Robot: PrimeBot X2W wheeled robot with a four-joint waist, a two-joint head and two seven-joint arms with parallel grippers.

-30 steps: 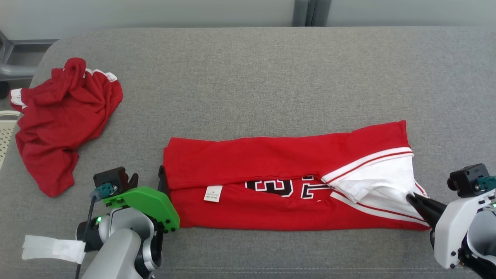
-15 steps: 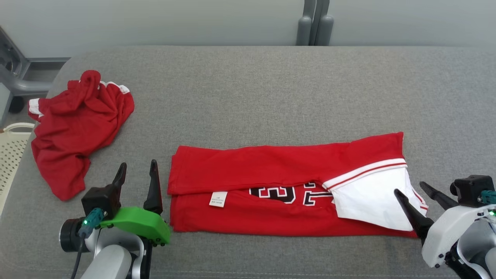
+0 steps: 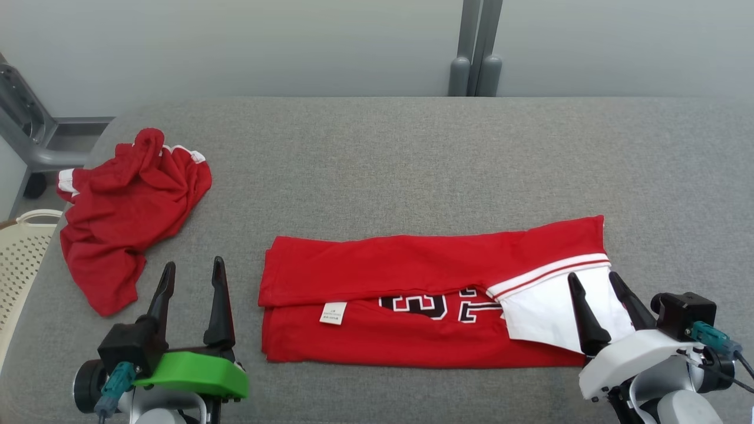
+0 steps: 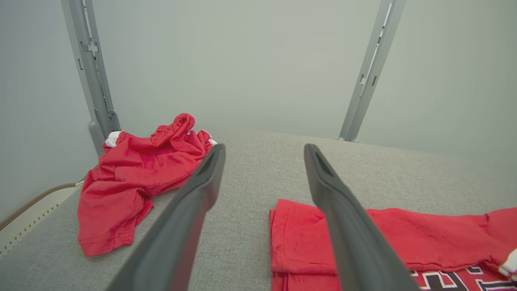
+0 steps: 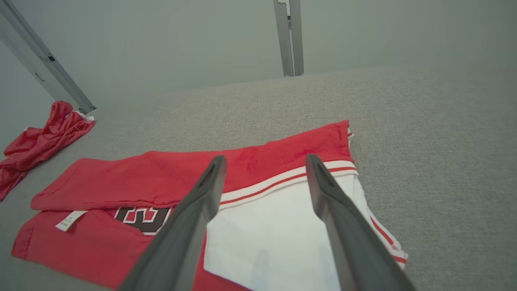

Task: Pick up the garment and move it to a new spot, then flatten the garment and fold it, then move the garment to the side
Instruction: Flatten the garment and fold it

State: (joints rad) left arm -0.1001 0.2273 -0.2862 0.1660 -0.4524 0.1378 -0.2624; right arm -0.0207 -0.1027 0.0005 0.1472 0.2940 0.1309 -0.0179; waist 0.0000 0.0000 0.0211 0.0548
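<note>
Change since prior record: right hand (image 3: 591, 277), which was pinching the white flap at the right end of the garment, has let go. It now stands over that flap with fingers spread and nothing held. Left hand (image 3: 194, 263), formerly tucked against the garment's left edge, has drawn back just beside that edge, fingers likewise spread and empty. The head camera has also tilted, so the scene sits lower in its view. The white flap, bunched up before, now lies spread flat; the rest of the cloth seems not to have shifted.

Item 1. Red sports jersey with white-and-red striped trim and black-and-white numerals (image 3: 412, 265). Count: one. Location: near middle of grey fabric-covered table (image 3: 412, 153), between the two hands. Condition: flat, both long sides folded inward to make a long band. The numerals show through the gap between the folds, and a white panel lies open at the right end. A small white sewn-in label (image 3: 333, 313) is exposed, count one.

Item 2. Crumpled red garment with white edging (image 3: 129, 206). Count: one. Location: far left of table, well apart from Item 1, unfolded.

Item 3. Cream perforated basket (image 3: 20, 247). Count: one, off the table's left edge.

Hands: two.

Progress, as judged: relocation, flattening and lengthwise folding appear done. Still to do are the crosswise fold, probably bringing one end over the other, then the shift aside.
</note>
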